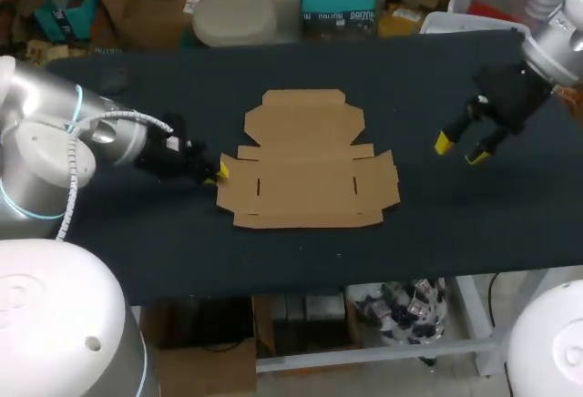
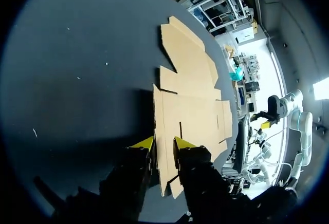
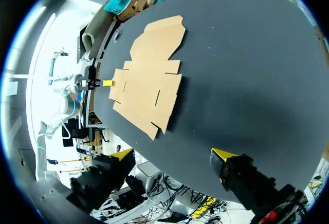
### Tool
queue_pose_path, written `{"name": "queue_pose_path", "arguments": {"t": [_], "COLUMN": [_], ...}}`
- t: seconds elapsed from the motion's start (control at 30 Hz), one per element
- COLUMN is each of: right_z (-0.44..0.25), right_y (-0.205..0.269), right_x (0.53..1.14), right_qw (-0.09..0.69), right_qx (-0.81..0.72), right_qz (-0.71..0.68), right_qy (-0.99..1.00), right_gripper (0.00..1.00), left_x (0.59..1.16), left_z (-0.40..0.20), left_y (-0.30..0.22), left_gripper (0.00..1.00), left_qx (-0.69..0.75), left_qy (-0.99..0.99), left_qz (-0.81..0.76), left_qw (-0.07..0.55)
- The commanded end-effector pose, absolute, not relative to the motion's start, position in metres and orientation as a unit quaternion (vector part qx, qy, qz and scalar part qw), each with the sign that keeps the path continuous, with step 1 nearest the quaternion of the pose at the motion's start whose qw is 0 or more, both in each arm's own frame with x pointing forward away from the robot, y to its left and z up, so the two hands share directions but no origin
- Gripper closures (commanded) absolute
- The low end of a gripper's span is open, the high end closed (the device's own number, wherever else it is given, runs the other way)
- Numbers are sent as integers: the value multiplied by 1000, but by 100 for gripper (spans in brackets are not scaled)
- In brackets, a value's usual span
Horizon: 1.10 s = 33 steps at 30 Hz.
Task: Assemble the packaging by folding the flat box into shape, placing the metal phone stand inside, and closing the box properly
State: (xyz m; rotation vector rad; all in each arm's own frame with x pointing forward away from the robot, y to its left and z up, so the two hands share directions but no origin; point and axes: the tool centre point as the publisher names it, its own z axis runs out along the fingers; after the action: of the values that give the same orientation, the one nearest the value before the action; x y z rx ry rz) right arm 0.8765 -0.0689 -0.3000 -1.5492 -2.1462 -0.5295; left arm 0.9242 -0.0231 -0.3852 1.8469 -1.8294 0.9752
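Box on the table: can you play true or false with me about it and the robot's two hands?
1. The cardboard box lies flat and unfolded on the table. True.
2. The right gripper is holding the box. False: it is open and empty, well apart from the box.
3. The left gripper is at the box's left edge. True.
4. Both grippers are on the same side of the box. False: there is one on each side.
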Motion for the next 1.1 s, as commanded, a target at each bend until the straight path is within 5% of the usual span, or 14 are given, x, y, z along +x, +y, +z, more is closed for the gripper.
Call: {"name": "queue_pose_path", "arguments": {"t": [0.03,0.53,0.7,0.97,1.03,1.1], "right_z": [-299,-299,-299,-299,-299,-299], "right_y": [-69,-69,-69,-69,-69,-69], "right_x": [877,877,877,877,877,877], "right_qw": [221,221,221,221,221,221], "right_qx": [-560,-560,-560,-560,-560,-560], "right_qz": [-190,-190,-190,-190,-190,-190], "right_qy": [-776,-776,-776,-776,-776,-776], "right_gripper": [0,0,0,0,0,0], "left_x": [928,959,968,962,960,958], "left_z": [-374,-369,-378,-390,-392,-393], "left_y": [-18,-2,-5,-12,-11,-10], "left_gripper": [0,0,22,38,47,66], "left_qx": [647,545,530,516,517,518], "left_qy": [-669,-769,-775,-783,-781,-779], "left_qz": [313,202,192,185,188,190], "left_qw": [188,268,284,294,296,297]}}
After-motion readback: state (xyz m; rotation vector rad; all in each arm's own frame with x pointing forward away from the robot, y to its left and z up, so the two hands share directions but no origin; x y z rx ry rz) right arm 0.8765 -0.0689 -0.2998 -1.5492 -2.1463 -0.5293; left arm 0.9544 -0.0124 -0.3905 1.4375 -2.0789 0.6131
